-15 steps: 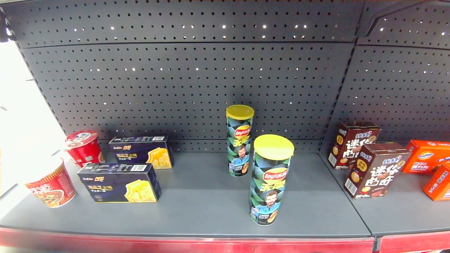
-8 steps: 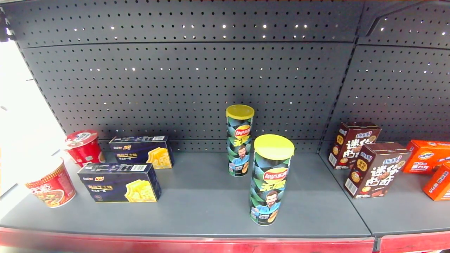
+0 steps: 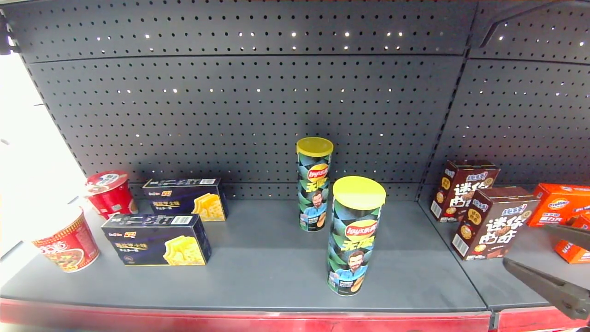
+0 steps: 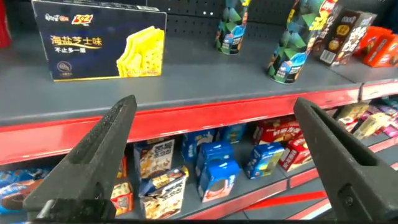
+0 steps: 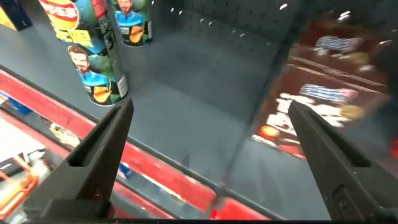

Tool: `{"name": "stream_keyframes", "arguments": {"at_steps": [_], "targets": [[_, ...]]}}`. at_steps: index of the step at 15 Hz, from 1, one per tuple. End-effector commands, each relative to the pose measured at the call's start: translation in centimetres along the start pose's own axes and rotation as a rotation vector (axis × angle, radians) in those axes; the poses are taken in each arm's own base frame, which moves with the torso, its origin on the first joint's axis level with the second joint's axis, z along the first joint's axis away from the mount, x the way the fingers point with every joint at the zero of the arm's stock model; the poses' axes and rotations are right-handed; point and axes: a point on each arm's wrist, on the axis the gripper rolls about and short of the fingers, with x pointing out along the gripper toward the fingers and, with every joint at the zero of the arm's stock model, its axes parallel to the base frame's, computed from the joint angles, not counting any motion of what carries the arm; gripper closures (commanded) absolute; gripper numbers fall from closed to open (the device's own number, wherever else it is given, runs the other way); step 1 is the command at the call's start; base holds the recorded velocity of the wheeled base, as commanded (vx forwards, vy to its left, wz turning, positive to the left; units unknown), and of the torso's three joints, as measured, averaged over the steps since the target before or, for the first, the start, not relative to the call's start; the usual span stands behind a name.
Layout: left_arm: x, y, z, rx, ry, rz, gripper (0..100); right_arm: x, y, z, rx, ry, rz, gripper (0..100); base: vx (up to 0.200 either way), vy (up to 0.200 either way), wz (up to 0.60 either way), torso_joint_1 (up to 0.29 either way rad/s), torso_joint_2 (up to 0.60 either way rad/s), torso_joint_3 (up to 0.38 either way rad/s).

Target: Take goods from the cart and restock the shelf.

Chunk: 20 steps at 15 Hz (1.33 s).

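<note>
Shelf [image 3: 267, 263] part-stocked; gaps along front edge. L gripper [image 4: 214, 106], R gripper [image 3: 560, 258] both spread, empty: restock pending.

Arrival: right gripper [image 3: 524, 244] newly come into the head view at the lower right corner, after two earlier pictures without it.
Place: now over the front of the right-hand bay of the shelf [image 3: 516, 281], just beside the front brown box [image 3: 491, 223].
Fingers: spread wide apart, nothing between them.
Covering: front orange box [image 3: 569, 252], fully seen before, now partly hidden behind the upper finger.
</note>
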Motion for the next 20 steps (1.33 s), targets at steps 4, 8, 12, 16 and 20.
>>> {"name": "stream_keyframes", "arguments": {"at_steps": [4,8,12,16,20], "targets": [[0.0,0.1,0.1,0.025,-0.020,0.087,0,5.4,1.0,-1.6,0.031,0.150,0.019,0,0.000,0.000,0.00,0.000,0.00,0.000],[0.0,0.1,0.0,0.051,-0.010,0.047,0,6.8,1.6,-2.2,0.027,0.178,0.052,0,0.000,0.000,0.00,0.000,0.00,0.000],[0.0,-0.3,0.0,0.093,0.022,-0.100,0,8.6,1.7,-2.2,0.027,0.217,0.058,0,0.000,0.000,0.00,0.000,0.00,0.000],[0.0,-0.2,0.0,0.093,0.016,-0.070,0,11.6,2.0,-1.5,0.030,0.229,0.067,0,0.000,0.000,0.00,0.000,0.00,0.000],[0.0,-0.2,0.0,0.091,0.009,-0.044,0,14.6,2.2,-0.9,0.029,0.220,0.075,0,0.000,0.000,0.00,0.000,0.00,0.000]]}}
